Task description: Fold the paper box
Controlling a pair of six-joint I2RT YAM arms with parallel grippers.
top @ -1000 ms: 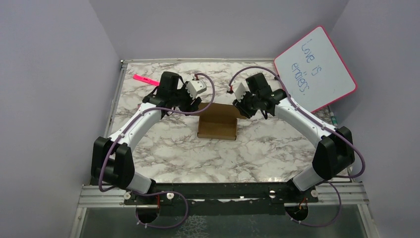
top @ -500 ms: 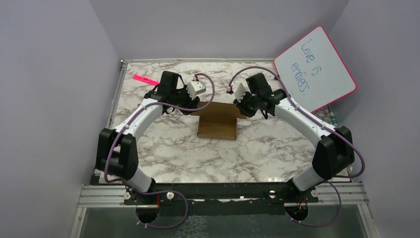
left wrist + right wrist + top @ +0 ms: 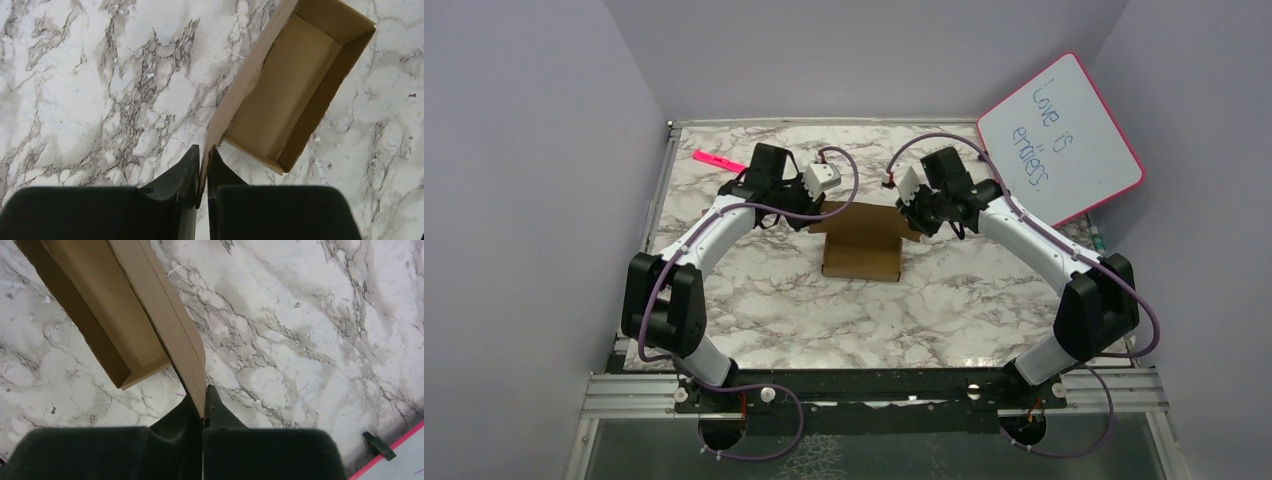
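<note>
The paper box (image 3: 862, 252) is a small brown cardboard tray, open on top, in the middle of the marble table, with an upright flap along its far side. My left gripper (image 3: 816, 217) is shut on the flap's left end; in the left wrist view the cardboard edge (image 3: 227, 112) runs down between the closed fingers of that gripper (image 3: 203, 157), beside the paper box's hollow inside (image 3: 287, 95). My right gripper (image 3: 908, 217) is shut on the flap's right end; the right wrist view has the flap (image 3: 172, 335) pinched at that gripper's tips (image 3: 203, 402).
A pink-framed whiteboard (image 3: 1059, 138) with handwriting leans against the right wall at the back. A pink marker (image 3: 717, 160) lies at the far left of the table (image 3: 924, 310). A small dark object (image 3: 378, 445) lies near the whiteboard's edge.
Both grippers have closed onto the ends of the box's rear flap. The left arm's elbow has swung slightly right and forward; the box has hardly moved.
</note>
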